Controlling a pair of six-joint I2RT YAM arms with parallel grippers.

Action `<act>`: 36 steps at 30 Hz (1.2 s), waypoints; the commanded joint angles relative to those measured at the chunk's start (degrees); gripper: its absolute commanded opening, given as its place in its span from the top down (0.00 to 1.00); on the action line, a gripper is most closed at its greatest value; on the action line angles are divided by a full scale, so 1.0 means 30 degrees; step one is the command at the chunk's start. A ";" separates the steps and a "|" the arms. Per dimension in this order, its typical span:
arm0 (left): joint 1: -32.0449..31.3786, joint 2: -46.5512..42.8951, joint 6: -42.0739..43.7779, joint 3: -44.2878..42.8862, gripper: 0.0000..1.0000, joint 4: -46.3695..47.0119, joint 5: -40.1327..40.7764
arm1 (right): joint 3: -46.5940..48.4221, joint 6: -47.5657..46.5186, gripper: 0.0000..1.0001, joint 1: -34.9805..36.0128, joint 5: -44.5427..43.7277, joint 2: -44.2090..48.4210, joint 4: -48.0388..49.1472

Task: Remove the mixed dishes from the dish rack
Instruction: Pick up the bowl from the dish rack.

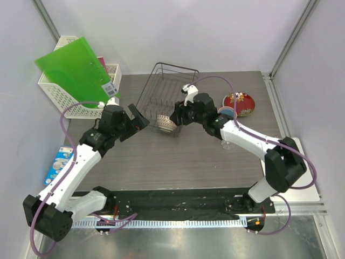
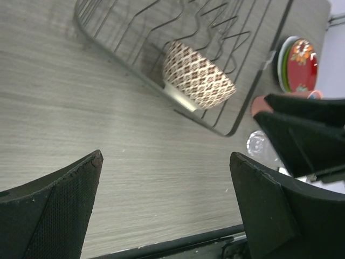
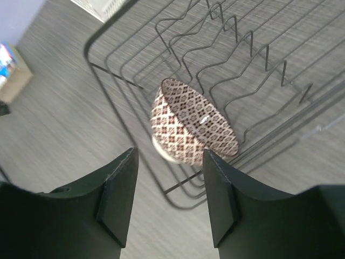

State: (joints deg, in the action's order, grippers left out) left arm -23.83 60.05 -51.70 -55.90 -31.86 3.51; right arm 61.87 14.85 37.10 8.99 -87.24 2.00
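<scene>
The black wire dish rack [image 1: 161, 81] stands at the table's back centre, and a white bowl with a reddish pattern [image 1: 166, 124] lies tilted on its side in the near corner. The same bowl [image 3: 191, 129] shows just beyond my right gripper [image 3: 170, 153], which is open with nothing between its fingers. In the top view my right gripper [image 1: 174, 116] hovers at the bowl's right side. My left gripper [image 1: 141, 120] is wide open over bare table left of the rack, with the bowl [image 2: 198, 82] ahead of it. A red patterned plate [image 1: 240, 103] tops a stack right of the rack.
A white lattice basket [image 1: 59, 91] with a green folder [image 1: 75, 73] stands at the back left. A clear glass [image 1: 226, 144] and a pink cup [image 2: 261, 103] sit by the right arm. A blue packet [image 1: 58, 163] lies at the left edge, and a white board [image 1: 304, 189] at the right.
</scene>
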 commanded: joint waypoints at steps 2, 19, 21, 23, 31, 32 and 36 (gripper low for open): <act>0.0035 -0.1207 0.0534 0.0908 0.00 -0.0396 -0.0086 | 0.2082 -0.2459 0.46 -0.0033 0.0457 -0.1533 0.0387; 0.0035 -0.1034 0.0916 0.1758 0.00 -0.0192 -0.0319 | 0.4045 -0.3486 0.55 -0.0092 0.2918 -0.4844 -0.0432; 0.0064 -0.1004 0.0916 0.1816 0.00 -0.0192 -0.0349 | 0.4075 -0.3457 0.57 -0.0208 0.3153 -0.5108 -0.0462; 0.0064 -0.1004 0.0916 0.1846 0.00 -0.0133 -0.0378 | 0.4134 -0.3398 0.59 -0.0268 0.3476 -0.5255 -0.0462; 0.0035 -0.0799 0.0858 0.1963 0.00 -0.0075 -0.0495 | 0.4221 -0.3427 0.76 -0.0502 0.4179 -0.5606 -0.0520; 0.0035 -0.0770 0.0799 0.1992 0.00 -0.0046 -0.0612 | 0.4251 -0.3456 0.77 -0.0560 0.4499 -0.5636 -0.0520; 0.0035 -0.0682 0.0681 0.2168 0.00 0.0101 -0.0817 | 0.4631 -0.3661 0.75 -0.0853 0.5584 -0.6016 -0.1574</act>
State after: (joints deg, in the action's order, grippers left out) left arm -23.83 57.74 -50.26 -50.13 -33.21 2.26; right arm 73.71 4.97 35.22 21.85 -103.50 1.02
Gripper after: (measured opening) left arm 0.996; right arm 0.237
